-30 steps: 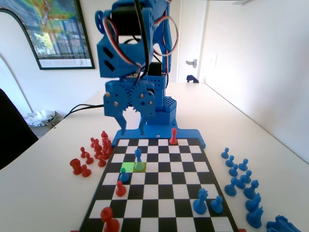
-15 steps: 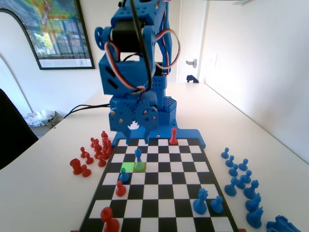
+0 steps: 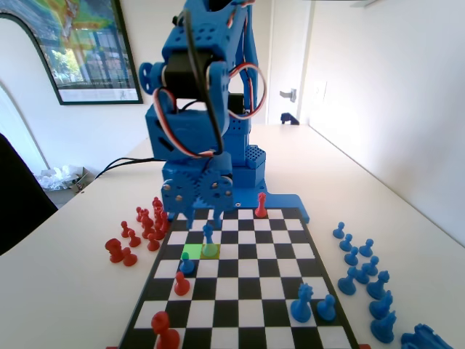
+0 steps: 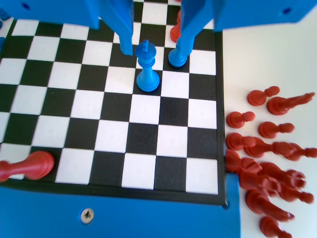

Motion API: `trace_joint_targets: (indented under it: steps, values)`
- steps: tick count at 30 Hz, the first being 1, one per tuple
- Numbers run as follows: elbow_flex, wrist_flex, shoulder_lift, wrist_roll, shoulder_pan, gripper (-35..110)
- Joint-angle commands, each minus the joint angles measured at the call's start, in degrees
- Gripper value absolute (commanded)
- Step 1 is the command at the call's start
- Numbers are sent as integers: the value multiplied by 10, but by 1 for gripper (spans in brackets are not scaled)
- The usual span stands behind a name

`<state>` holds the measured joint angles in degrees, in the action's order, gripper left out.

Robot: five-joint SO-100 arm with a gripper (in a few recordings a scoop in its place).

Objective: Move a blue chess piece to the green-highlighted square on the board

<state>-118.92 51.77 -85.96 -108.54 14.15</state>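
In the fixed view, the board [image 3: 240,291] fills the lower middle of the frame, its black and white squares running away toward the blue arm at the far end. Nearest, at the lower left, a red piece [image 3: 165,331] stands on the board, and two blue pieces [image 3: 302,304] stand at the lower right. Off the board on the right, a row of spare blue pieces [image 3: 363,273] sits on the white table [image 3: 65,291]; on the left is a cluster of red pieces [image 3: 142,229]. Farther up, left of centre, a red pawn [image 3: 182,284] and a short blue pawn [image 3: 187,263] stand close together. Just beyond them is the green square [image 3: 195,251], with the blue chess piece [image 3: 209,238] upright at its right edge. Beyond that, the gripper [image 3: 197,215] hangs above the board's far rows, jaws apart and holding nothing. A lone red piece [image 3: 261,205] stands on the far row to the right.

In the wrist view, the blue chess piece [image 4: 147,67] stands upright in the upper middle, between and just below the open gripper [image 4: 153,47] tips, untouched.
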Motion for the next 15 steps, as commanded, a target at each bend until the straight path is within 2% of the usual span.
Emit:
trace_joint_targets:
  steps: [1,15]
  values:
    - [8,-14,-17,-12,0,13]
    - [-42,-48,-17,-6,-13,13]
